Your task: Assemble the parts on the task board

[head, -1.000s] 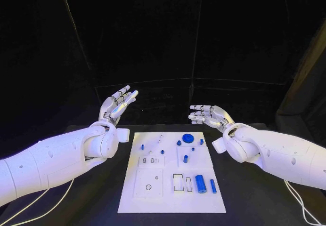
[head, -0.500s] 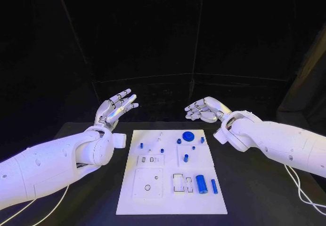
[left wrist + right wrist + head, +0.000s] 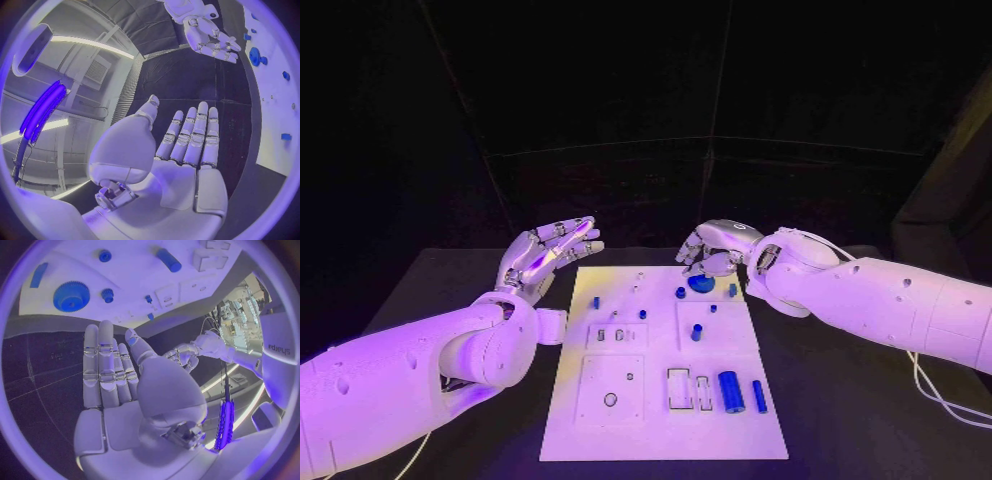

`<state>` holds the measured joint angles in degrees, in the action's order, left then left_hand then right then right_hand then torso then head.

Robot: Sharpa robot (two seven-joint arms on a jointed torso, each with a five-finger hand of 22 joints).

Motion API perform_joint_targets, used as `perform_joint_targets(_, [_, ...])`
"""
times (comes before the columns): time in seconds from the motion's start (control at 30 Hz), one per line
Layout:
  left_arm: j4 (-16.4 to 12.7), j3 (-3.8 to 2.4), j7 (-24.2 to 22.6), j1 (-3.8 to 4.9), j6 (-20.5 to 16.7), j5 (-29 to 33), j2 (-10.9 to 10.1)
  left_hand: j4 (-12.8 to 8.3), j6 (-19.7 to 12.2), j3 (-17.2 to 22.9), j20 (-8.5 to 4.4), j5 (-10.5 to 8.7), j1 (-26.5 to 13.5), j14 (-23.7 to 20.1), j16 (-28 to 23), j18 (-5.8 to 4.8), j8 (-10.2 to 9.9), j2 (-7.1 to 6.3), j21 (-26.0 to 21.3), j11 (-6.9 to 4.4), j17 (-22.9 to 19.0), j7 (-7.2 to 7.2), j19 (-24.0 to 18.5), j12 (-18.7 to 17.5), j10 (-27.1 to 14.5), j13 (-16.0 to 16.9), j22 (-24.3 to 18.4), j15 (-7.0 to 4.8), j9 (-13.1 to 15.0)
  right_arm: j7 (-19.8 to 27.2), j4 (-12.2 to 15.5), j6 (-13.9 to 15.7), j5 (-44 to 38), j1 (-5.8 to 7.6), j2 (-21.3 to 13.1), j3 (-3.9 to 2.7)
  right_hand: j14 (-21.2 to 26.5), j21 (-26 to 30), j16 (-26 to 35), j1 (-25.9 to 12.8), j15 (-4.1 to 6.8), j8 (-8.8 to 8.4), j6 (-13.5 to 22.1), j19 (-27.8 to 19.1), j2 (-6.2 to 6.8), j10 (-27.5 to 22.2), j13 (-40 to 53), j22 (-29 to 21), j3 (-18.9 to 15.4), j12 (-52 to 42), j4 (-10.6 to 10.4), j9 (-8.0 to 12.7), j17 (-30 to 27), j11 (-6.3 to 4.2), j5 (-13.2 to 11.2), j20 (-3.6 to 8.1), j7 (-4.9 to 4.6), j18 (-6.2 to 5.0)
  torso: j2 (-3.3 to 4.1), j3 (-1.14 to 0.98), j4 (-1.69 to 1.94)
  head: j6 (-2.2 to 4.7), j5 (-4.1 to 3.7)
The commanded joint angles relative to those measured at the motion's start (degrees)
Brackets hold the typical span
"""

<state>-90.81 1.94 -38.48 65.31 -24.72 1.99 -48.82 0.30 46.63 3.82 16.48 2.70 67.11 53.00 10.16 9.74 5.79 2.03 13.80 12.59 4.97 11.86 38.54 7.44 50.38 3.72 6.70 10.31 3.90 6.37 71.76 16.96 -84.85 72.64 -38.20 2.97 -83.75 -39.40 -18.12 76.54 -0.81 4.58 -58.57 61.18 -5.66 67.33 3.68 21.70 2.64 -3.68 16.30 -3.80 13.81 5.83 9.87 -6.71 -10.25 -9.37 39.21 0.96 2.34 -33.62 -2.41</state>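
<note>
Left hand [image 3: 548,253] is raised off the black surface [image 3: 473,280] just beside the task board's [image 3: 646,420] far-left corner, palm sideways, fingers straight and spread, grasping nothing. The task board is a flat white rectangular plate in the middle of the surface, carrying small blue parts: short pegs, a toothed gear [image 3: 701,284] near its far edge, a smooth cylinder [image 3: 730,391] toward the near-right. Right hand [image 3: 715,250] hovers above the gear, palm down, fingers extended side by side, empty.
</note>
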Motion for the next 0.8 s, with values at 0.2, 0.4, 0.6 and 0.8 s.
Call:
perform_joint_targets(0.2, [-1.8,-0.03,-1.4,-0.22,2.1,-0.1,-0.4,-0.3,0.5,0.0,0.07,0.33,0.0,0.6,0.0,0.5,0.2,0.73,0.4,0.01,-0.1,3.65,0.5,0.2,0.6,-0.1,0.1,0.02,0.0,-4.6,-0.9,-5.4,-12.4,0.23,1.4,-0.11,-2.2,-6.3,-7.5,-0.5,0.39,-0.82,0.6,-0.1,1.22,-2.3,0.0,4.1,1.1,0.1,-0.2,0.0,6.6,-0.15,-0.4,0.83,1.01,-1.08,2.45,0.37,0.66,0.57,-0.38])
perform_joint_targets(0.4, [-2.6,-0.04,-1.7,-0.29,2.2,0.1,-1.2,-0.2,0.6,-0.2,0.07,0.32,-0.3,0.5,-0.2,0.49,0.1,0.86,0.4,0.08,-0.2,3.81,0.7,0.1,0.6,-0.1,0.0,0.06,-0.1,-5.1,-1.8,-7.4,-13.9,0.23,2.4,-0.11,-1.7,-13.3,-14.4,-0.9,0.61,-0.82,1.3,0.2,1.6,-2.5,0.0,10.4,2.5,0.1,-0.2,0.0,12.5,-0.37,-0.5,0.64,1.08,-0.65,3.37,0.34,0.82,0.78,-0.57])
perform_joint_targets(0.6, [-3.1,-0.04,-1.8,-0.3,2.3,0.2,-1.6,-0.2,0.7,-0.2,0.07,0.32,-0.3,0.5,-0.2,0.49,0.1,0.88,0.4,0.1,-0.2,3.84,0.7,0.1,0.6,-0.1,0.0,0.06,-0.1,-5.3,-2.1,-8.6,-14.4,0.22,2.8,-0.11,-1.0,-18.4,-18.3,-1.3,0.57,-0.82,1.5,1.6,1.86,-2.6,0.1,16.3,3.4,0.1,-0.3,0.0,15.8,-0.28,-0.5,0.46,1.04,0.09,3.98,0.32,0.77,0.63,-0.47])
perform_joint_targets(0.8, [-3.1,-0.04,-2.0,-0.3,2.2,0.3,-1.9,-0.2,0.7,-0.3,0.07,0.32,-0.4,0.5,-0.3,0.47,0.1,0.95,0.4,0.14,-0.2,3.91,0.7,0.0,0.6,-0.1,0.0,0.08,-0.1,-5.4,-1.1,-9.2,-14.5,0.22,2.3,-0.1,-1.2,-22.5,-24.7,-1.6,0.54,-0.76,1.3,3.6,1.97,-2.4,0.1,21.5,4.2,0.0,-0.5,0.0,22.0,-0.28,-0.4,0.37,1.01,0.84,4.34,0.36,0.9,0.53,-0.41])
